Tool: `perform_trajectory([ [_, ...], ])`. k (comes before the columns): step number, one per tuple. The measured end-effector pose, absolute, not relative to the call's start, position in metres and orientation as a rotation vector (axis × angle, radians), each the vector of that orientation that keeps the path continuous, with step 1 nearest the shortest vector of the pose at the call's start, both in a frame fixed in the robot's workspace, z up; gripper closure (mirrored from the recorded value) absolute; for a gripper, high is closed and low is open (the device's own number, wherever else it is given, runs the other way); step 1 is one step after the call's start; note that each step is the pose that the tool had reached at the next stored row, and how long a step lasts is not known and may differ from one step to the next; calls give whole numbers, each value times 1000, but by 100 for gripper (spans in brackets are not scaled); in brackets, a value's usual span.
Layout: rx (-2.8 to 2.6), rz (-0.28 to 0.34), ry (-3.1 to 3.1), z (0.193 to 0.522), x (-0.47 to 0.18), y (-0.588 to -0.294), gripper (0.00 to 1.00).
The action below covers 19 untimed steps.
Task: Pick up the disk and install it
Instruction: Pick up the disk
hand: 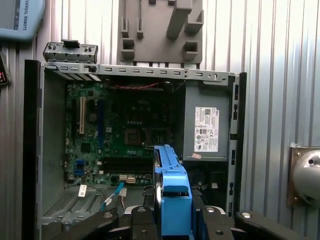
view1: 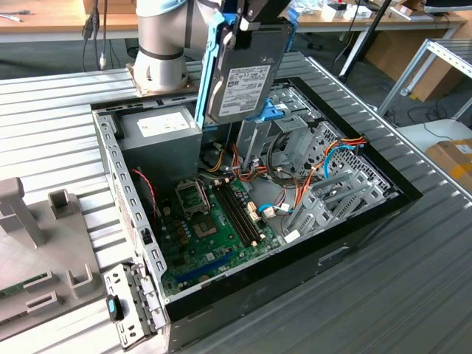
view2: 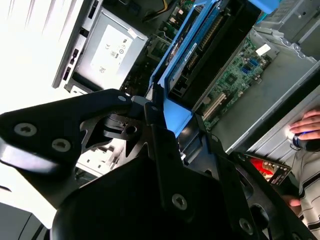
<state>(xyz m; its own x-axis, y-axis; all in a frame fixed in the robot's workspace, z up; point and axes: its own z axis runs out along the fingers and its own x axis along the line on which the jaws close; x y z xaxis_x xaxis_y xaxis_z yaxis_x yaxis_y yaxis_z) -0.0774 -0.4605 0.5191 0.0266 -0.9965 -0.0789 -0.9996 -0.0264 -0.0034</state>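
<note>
gripper (hand: 172, 216): clamped on the disk (view1: 243, 74) by its blue frame | disk: upright between the jaws, hanging below them | place: above the open computer case (view1: 354, 240), near its power supply (view1: 158, 133) corner

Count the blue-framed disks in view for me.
1. The disk is held on edge in the pincer, above the open computer case by its drive cage. Others could be hidden inside the cage.

White label on the disk (view1: 247, 77), upper middle of the exterior view: print too fine to read. White label on the power supply (view1: 158, 136), upper left of centre: not legible. In both wrist views the power supply (hand: 206, 129) (view2: 112, 52) label shows small marks, none readable.
</note>
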Motion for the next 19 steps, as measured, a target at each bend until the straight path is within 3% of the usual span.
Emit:
perform_trajectory([
  [19,-2209,84,2151,519,-75,-502,63],
])
